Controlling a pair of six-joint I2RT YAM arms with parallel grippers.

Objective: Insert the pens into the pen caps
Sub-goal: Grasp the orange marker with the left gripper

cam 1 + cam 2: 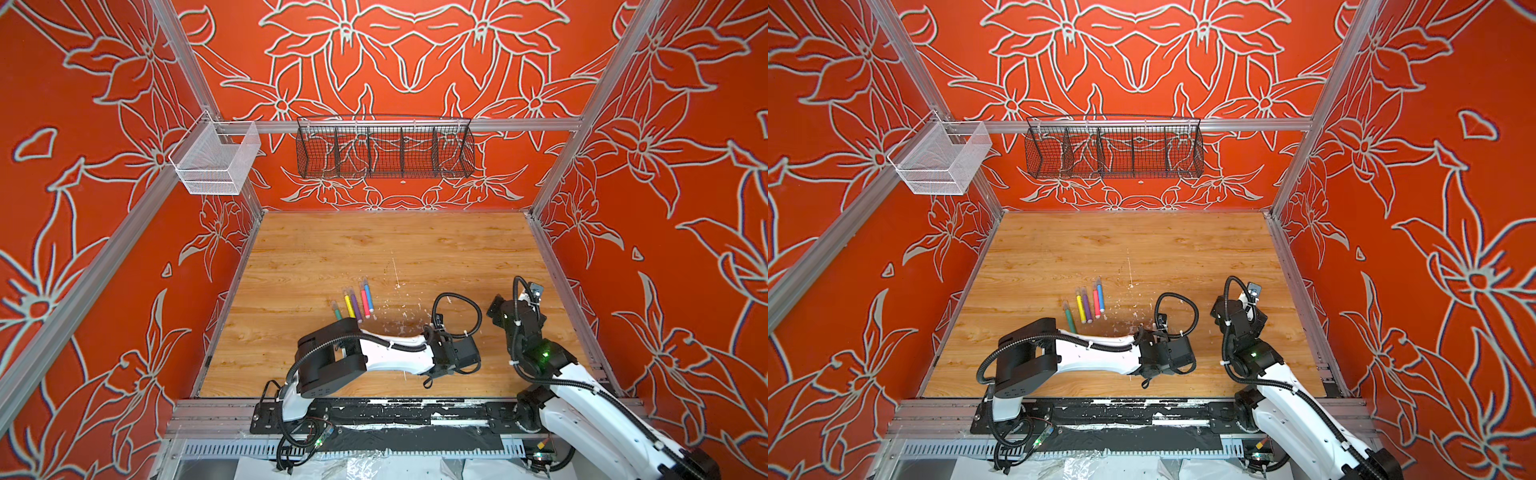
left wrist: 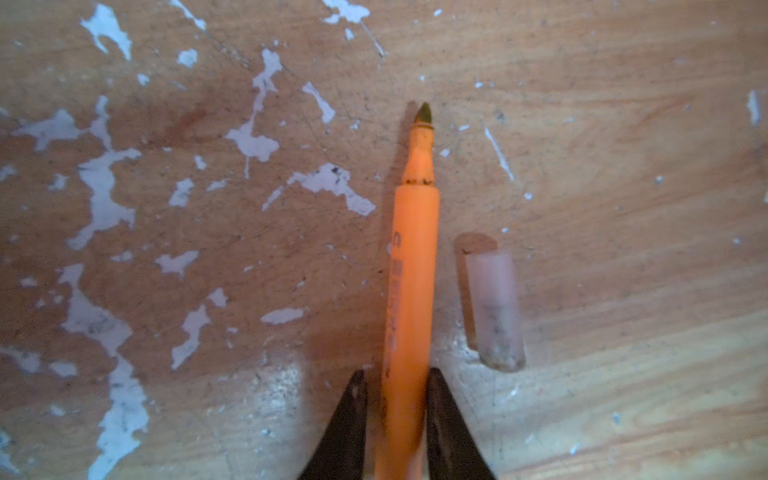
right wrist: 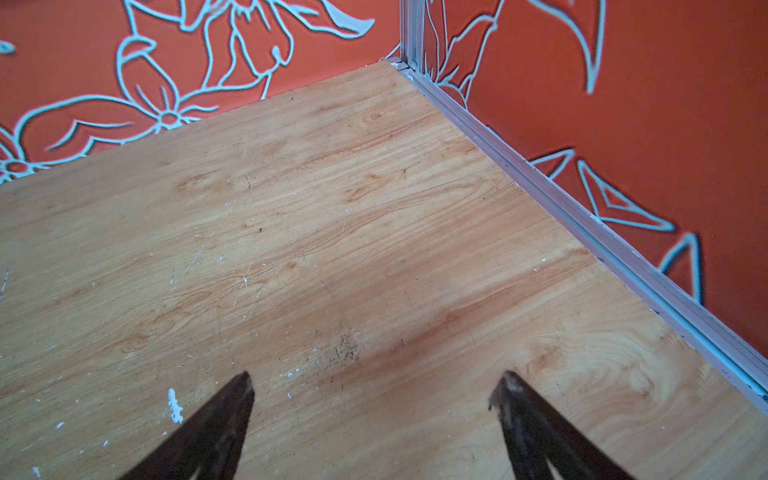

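Note:
In the left wrist view an orange pen (image 2: 413,257) lies uncapped on the wood, its dark tip pointing away from the gripper. My left gripper (image 2: 395,374) straddles the barrel's rear. One finger (image 2: 440,415) touches the barrel. At the other finger (image 2: 349,419) a thin dark sliver shows, gap or shadow. A translucent pen cap (image 2: 494,311) lies loose beside the barrel. Both top views show a row of green, yellow, purple, pink and blue pens (image 1: 357,303) (image 1: 1088,305) beyond the left arm (image 1: 395,353). My right gripper (image 3: 374,386) hangs open over bare wood, holding nothing.
White flecks (image 2: 104,187) litter the table around the orange pen. A black wire basket (image 1: 384,151) hangs on the back rail and a white mesh basket (image 1: 216,160) on the left wall. An aluminium rail (image 3: 582,216) and the red wall bound the table near the right gripper.

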